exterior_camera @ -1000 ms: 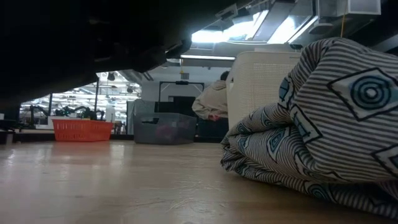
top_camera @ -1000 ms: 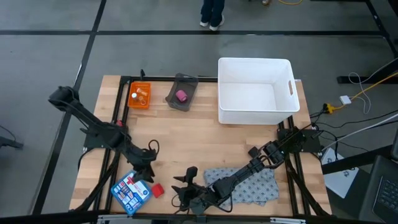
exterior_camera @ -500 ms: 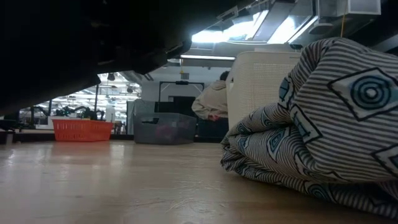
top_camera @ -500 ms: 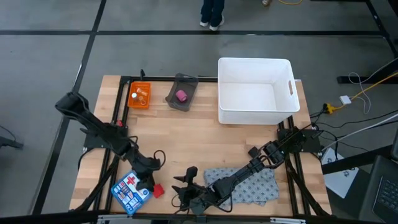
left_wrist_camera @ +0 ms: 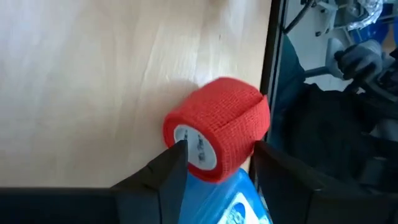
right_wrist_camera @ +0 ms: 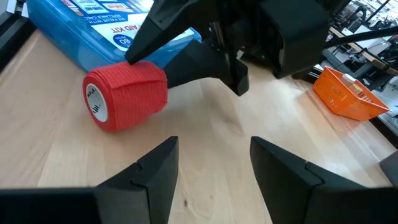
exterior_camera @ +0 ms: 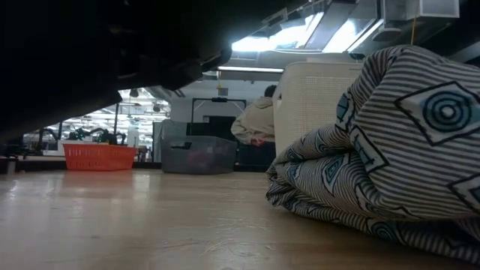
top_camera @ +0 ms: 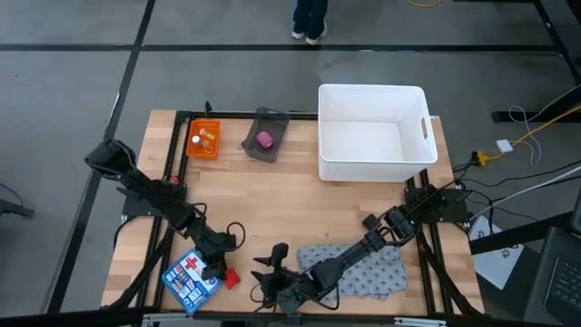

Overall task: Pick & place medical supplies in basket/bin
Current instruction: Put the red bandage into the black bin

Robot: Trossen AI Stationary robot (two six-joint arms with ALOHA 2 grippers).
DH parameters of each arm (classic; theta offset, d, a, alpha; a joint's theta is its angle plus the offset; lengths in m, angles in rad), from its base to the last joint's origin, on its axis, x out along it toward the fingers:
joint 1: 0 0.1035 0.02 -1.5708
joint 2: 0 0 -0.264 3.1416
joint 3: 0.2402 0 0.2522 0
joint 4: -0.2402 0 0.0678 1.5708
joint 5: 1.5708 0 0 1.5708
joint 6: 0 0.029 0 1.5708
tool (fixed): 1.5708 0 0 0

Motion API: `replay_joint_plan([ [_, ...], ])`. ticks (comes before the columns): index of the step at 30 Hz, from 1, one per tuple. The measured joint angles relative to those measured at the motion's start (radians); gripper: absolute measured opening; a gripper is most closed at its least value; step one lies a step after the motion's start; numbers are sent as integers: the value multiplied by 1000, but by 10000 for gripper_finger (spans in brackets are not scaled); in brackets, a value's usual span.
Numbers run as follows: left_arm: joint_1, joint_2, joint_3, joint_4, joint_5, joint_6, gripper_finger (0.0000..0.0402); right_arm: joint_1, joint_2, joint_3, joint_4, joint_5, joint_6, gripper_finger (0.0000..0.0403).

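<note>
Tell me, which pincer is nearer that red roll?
The left. The left pincer is open right at the red roll, a finger on each side. The right pincer, also open, is held farther right, above the bare wood, pointing at the roll.

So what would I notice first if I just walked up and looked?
Probably the red roll at the table's front edge, lying beside a blue first-aid box, with the left end effector open around it. Next, the big white bin at the back right, and the grey patterned cloth bunched at the front under the right arm.
</note>
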Motion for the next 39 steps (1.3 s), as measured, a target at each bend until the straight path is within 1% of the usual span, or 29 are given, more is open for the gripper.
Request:
replay_joint_plan([
  [2, 0, 0, 0, 1, -24, 39, 174, 0, 0, 0, -1, 0, 4, 201],
  [4, 0, -2, 0, 5, -34, 79, 160, 0, 0, 0, -1, 0, 5, 201],
  [10, 0, -3, 0, 41, -32, 122, 87, 0, 0, 0, -5, 0, 6, 201],
  [14, 0, -3, 0, 93, -35, 179, 43, 0, 0, 0, -6, 0, 8, 201],
  [17, 2, -18, 0, 121, -36, 227, 23, 0, 0, 0, -9, 0, 11, 201],
  [19, 9, -44, 0, 109, -42, 255, 18, 0, 0, 0, -13, 0, 22, 201],
  [23, 33, -135, 0, 12, -66, 313, 18, -1, 0, 0, -13, 0, 25, 201],
  [26, 73, -235, 0, -101, -98, 388, 19, -2, 0, 0, -13, 0, 27, 201],
  [28, 113, -311, 0, -180, -141, 448, 19, -4, 0, 0, -13, 0, 27, 201],
  [33, 248, -487, 0, -320, -222, 637, 19, -11, 0, 0, -13, 0, 31, 201],
  [36, 339, -578, 0, -337, -283, 767, 19, -15, 0, 0, -13, 0, 48, 201],
  [39, 445, -643, 3, -341, -326, 880, 19, -18, 0, 0, -13, -2, 53, 201],
])
